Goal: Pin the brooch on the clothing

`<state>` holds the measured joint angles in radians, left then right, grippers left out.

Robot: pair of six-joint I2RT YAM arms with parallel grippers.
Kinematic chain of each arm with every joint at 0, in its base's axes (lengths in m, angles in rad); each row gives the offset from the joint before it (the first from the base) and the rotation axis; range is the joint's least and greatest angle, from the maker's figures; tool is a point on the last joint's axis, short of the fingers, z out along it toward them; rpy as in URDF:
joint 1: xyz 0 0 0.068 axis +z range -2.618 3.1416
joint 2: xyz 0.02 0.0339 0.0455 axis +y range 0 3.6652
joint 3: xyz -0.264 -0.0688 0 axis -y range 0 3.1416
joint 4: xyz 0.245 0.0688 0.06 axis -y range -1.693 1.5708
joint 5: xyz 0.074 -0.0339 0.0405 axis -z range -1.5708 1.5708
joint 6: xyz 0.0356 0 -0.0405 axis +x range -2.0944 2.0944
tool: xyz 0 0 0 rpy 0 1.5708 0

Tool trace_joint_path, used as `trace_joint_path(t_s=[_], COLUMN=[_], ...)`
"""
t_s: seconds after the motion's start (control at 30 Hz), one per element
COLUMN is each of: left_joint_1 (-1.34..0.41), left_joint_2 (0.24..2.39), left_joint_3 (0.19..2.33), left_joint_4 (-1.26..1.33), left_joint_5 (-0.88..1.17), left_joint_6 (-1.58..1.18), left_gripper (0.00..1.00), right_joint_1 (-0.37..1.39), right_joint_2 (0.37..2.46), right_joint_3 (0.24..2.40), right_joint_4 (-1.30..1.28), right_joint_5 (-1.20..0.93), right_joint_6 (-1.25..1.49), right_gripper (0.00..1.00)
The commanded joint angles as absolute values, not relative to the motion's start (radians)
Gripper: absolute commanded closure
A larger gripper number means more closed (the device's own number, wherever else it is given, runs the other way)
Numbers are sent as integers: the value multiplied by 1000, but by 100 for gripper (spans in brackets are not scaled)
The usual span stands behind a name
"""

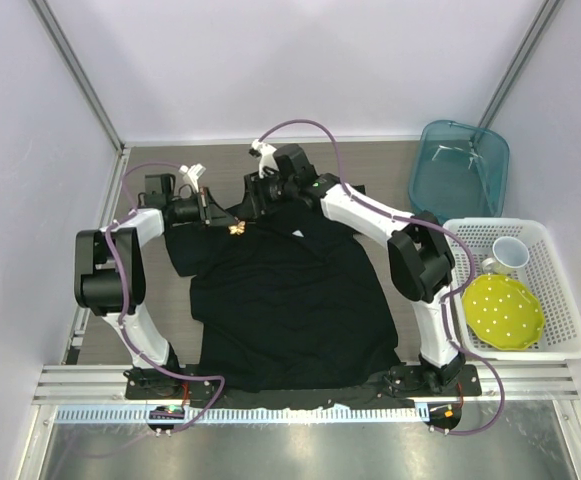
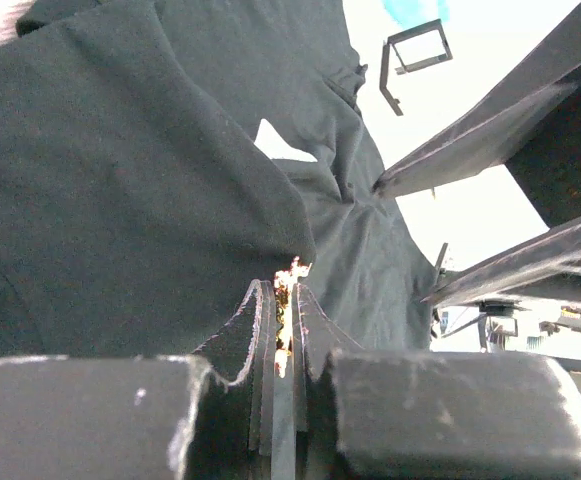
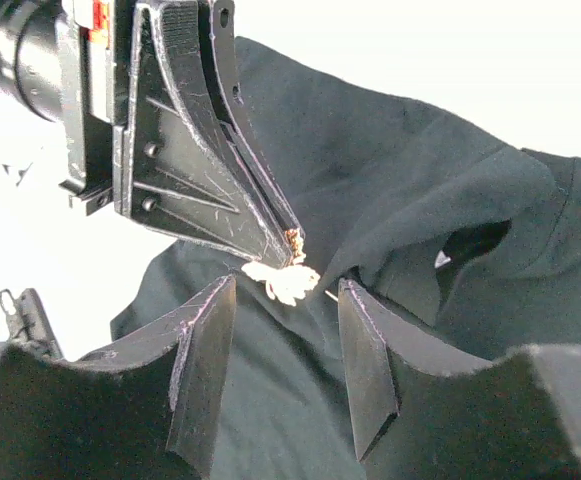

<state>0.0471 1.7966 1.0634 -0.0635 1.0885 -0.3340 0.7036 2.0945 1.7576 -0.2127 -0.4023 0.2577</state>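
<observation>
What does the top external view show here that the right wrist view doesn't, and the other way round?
Only top external: the whole black T-shirt, the teal bin, and the white basket holding a yellow plate and a cup. Only right wrist: the right gripper up close, its fingers open on either side of the brooch. Both: the left gripper pinching the brooch above the black T-shirt.

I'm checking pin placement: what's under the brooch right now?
Black T-shirt fabric lies under the brooch, pinched in the left gripper. Its pin doesn't pierce the fabric.
</observation>
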Motion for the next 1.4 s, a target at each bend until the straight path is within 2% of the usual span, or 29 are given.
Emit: trace_joint_path(t_s=[0.0, 0.23, 0.43, 1.03, 1.37], left_joint_1=[43, 43, 43, 43, 43], left_joint_2=[1818, 1845, 1871, 1894, 1891], left_joint_3=[1091, 1091, 1100, 1118, 1123], left_joint_4=[-44, -46, -44, -57, -57], left_joint_5=[1111, 1127, 1132, 1129, 1132], left_joint_6=[-321, -310, -308, -308, -311], left_gripper=[98, 98, 98, 98, 98], right_joint_1=[643, 560, 551, 557, 598], right_joint_2=[2029, 2069, 2111, 2169, 2174], right_joint_3=[1723, 1629, 1589, 1621, 1687], right_joint_4=[-193, -74, 57, 77, -64], right_joint_5=[-527, -728, -795, -810, -701], right_joint_6=[319, 501, 624, 637, 517], right_gripper=[49, 49, 50, 56, 56])
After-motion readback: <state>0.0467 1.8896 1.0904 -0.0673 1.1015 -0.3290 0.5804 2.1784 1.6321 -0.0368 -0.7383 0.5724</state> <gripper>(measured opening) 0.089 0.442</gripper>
